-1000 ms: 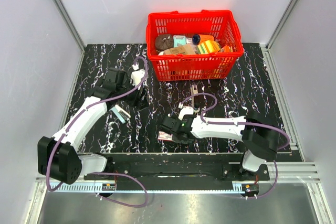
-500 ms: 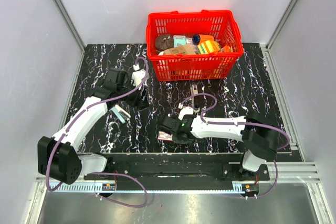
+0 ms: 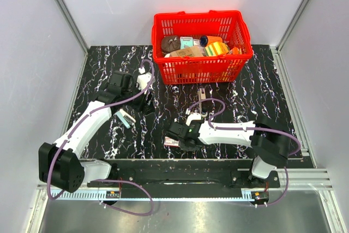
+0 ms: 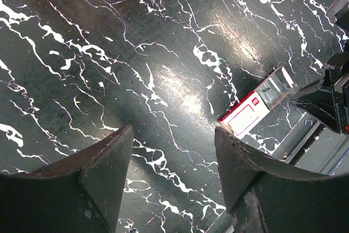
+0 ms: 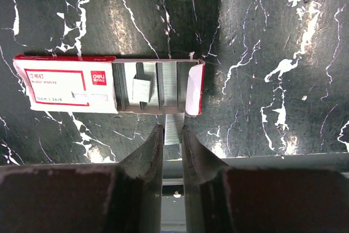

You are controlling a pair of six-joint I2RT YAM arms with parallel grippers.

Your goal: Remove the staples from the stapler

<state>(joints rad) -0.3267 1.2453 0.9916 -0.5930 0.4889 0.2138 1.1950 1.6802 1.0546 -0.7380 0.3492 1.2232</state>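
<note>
The stapler (image 3: 202,97) lies slim and pale on the table just in front of the basket, with no gripper on it. My right gripper (image 5: 173,132) is shut on a short silvery strip of staples (image 5: 174,125) at the near edge of an open red-and-white staple box (image 5: 76,83). The box's slid-out tray (image 5: 155,85) holds more staple strips. In the top view the right gripper (image 3: 181,138) sits low beside that box (image 3: 171,142) near the front edge. My left gripper (image 4: 173,135) hangs open and empty over bare marble, left of the stapler (image 3: 146,103).
A red basket (image 3: 203,64) full of assorted items stands at the back centre. A small pale teal-and-white object (image 3: 124,118) lies left of centre, near the left arm. The black front rail (image 5: 262,162) runs just behind the right fingers.
</note>
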